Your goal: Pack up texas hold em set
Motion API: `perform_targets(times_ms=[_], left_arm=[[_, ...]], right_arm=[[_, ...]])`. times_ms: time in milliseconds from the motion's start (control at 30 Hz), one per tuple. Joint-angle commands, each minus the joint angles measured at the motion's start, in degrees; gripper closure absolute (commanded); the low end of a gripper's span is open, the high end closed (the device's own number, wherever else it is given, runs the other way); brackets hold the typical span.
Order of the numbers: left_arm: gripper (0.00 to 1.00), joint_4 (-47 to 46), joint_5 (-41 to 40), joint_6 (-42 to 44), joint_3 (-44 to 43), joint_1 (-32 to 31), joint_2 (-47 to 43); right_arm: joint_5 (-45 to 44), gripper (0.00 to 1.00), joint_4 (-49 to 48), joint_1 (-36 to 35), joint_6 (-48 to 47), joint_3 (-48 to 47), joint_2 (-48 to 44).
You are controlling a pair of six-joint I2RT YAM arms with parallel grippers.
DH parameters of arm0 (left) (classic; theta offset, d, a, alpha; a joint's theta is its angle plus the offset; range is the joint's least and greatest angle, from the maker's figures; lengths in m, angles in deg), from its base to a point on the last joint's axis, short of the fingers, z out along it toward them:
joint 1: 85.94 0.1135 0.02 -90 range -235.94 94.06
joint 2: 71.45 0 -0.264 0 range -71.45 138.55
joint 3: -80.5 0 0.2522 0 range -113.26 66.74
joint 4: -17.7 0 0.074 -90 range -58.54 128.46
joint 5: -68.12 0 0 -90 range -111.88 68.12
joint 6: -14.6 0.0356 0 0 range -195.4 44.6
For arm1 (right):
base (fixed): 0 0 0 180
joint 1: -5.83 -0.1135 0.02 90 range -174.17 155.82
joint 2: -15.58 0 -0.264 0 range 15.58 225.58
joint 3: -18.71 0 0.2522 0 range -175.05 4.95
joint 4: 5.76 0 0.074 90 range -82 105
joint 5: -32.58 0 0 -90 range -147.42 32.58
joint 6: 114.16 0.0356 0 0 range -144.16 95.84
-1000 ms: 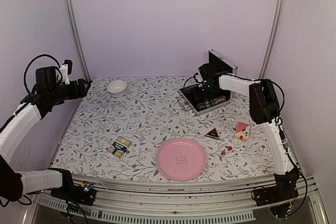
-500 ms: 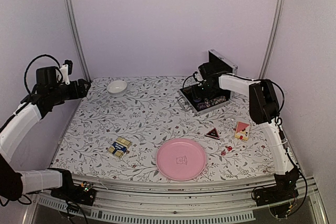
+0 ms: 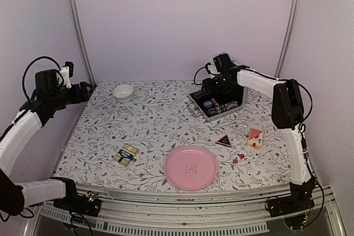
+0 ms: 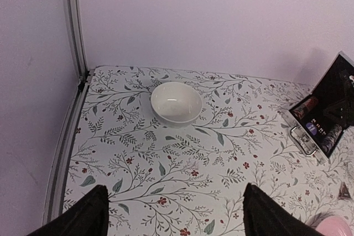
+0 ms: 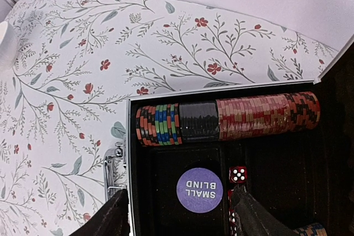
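Right wrist view: open case (image 5: 287, 169) sits at the bench's far-right corner. Right fingers (image 5: 113, 216) apart, empty, over purple button (image 5: 199, 190) beside chip row (image 5: 227, 119). Left fingers (image 4: 83, 216) apart, empty, near the far-left corner.

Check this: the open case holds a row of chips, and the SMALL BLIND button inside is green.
Wrong colour: the right wrist view shows the SMALL BLIND button is purple. The open case does hold a row of chips.

raised lid (image 4: 338, 89) walls case (image 3: 197, 106), open above
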Motion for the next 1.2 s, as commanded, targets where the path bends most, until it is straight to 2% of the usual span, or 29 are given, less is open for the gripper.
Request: perform_targets(times_ms=[0, 500, 767, 1167], left_arm=[[0.16, -1.0, -0.7, 0.7, 0.5, 0.5, -0.6], [0.17, -1.0, 0.1, 0.6, 0.4, 0.5, 0.4], [0.17, -0.9, 0.2, 0.6, 0.3, 0.5, 0.7], [0.17, -0.9, 0.3, 0.5, 0.3, 0.6, 0.8]], right_arm=[[-0.1, 0.37, -1.1, -0.2, 0.6, 1.7, -4.4], [-1.8, 0.56, -1.1, 1.2, 3.4, 1.4, 4.5], [-2.4, 0.65, -1.1, 1.4, 3.4, 1.4, 5.7], [-2.0, 0.73, -0.4, 1.4, 3.6, 1.4, 7.1]])
